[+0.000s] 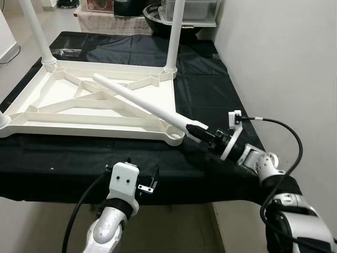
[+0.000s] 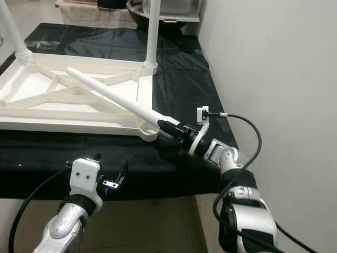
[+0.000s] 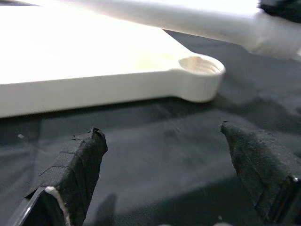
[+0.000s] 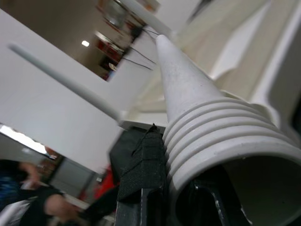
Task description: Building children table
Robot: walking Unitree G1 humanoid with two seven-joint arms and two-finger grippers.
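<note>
My right gripper [image 1: 196, 132], jaws clamped on the leg [image 1: 139, 101]; I should upend its threaded end squarely over the corner socket [image 1: 175, 134]. Left gripper [image 1: 149, 185] jaws apart.

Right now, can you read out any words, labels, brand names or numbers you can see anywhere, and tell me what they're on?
No text can be read.
The box at the far end of the black cloth: print too small and blurred to read.
The white table leg held by the right gripper, the upside-down tabletop and the left gripper: no markings.
</note>
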